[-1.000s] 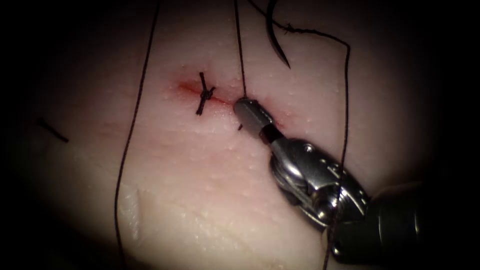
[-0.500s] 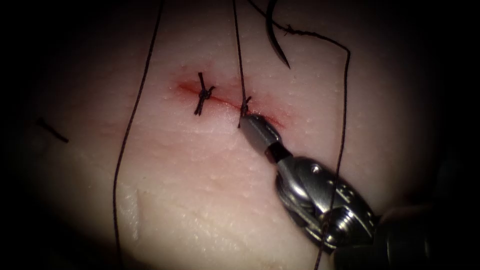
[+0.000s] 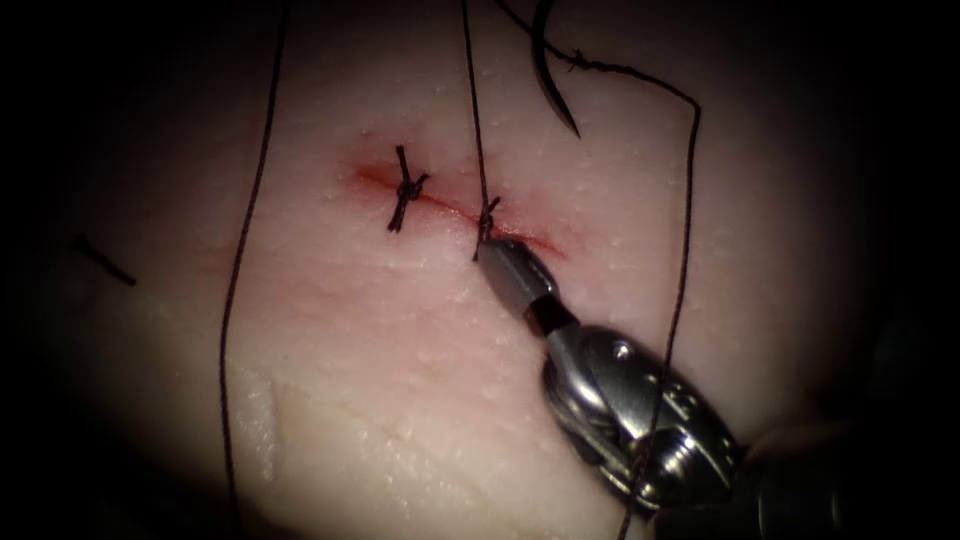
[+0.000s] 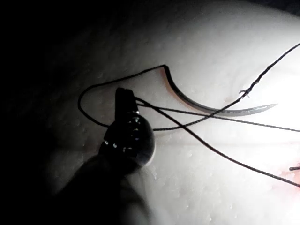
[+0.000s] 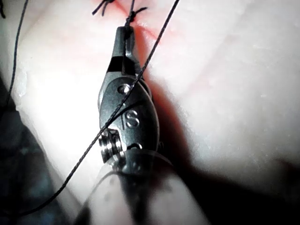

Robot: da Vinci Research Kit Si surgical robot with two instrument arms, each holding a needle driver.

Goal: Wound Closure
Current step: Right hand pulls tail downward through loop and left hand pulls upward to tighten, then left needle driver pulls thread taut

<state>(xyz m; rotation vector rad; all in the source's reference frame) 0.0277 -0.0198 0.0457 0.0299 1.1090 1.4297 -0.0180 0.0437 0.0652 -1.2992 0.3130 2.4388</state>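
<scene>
1. Endoscope view: the right tool [image 3: 497, 258] reaches in with its jaws closed on the short thread end at the second knot [image 3: 489, 212], the tip sitting just below that knot. Holding so near the knot likely keeps the pull tight and local.
2. The cut [image 3: 455, 205] runs as a reddish line across the tissue [image 3: 380, 380]. A finished stitch [image 3: 407, 187] crosses the cut to the left of the second knot, its short ends standing above and below the cut.
3. A taut strand of thread [image 3: 473, 110] rises straight up from the second knot. Its tension suggests it is pulled from the far end against the right tool's grip.
4. The needle [image 3: 552, 78] lies free on the tissue above and right of the second knot, point toward the cut, not in the tissue and held by neither tool. It seems parked clear of the tying.
5. Left wrist view: the left tool [image 4: 124, 99] has its jaws closed on the thread, with the needle [image 4: 213, 108] lying just beside it.
6. A loose loop of thread [image 3: 240, 260] hangs well left of the finished stitch.
7. A cut end of thread [image 3: 103, 260] lies far left of the cut.
</scene>
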